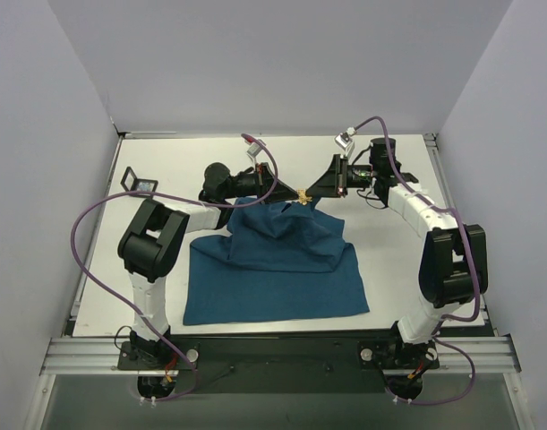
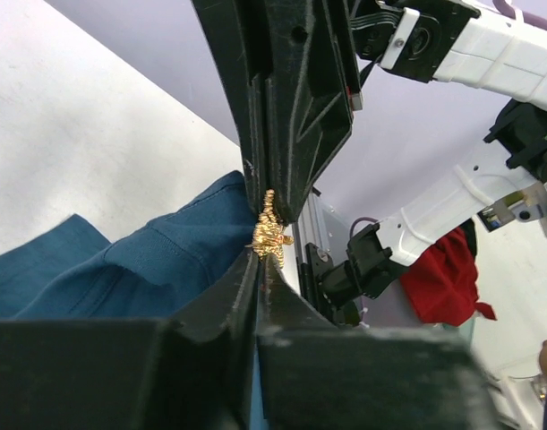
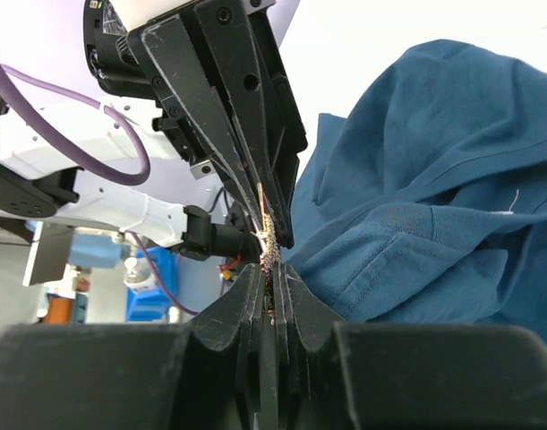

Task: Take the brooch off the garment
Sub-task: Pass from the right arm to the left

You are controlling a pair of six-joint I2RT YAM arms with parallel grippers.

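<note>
The dark teal garment (image 1: pixel 282 260) lies on the white table, its upper part rumpled. In the air above it is the tiny gold brooch (image 1: pixel 303 194), where both grippers meet. My left gripper (image 1: pixel 296 191) comes in from the left and my right gripper (image 1: pixel 311 193) from the right. In the left wrist view the brooch (image 2: pixel 269 235) sits at the tips of the left gripper (image 2: pixel 260 260), which is pinched together, with the garment (image 2: pixel 157 260) lying below it. In the right wrist view the right gripper (image 3: pixel 271 273) is shut on the brooch (image 3: pixel 269 251), above the garment (image 3: pixel 416 206).
A small black square frame (image 1: pixel 139 183) stands at the table's left edge. White walls close in the table at the back and sides. A red cloth (image 2: pixel 448 278) shows beyond the table in the left wrist view.
</note>
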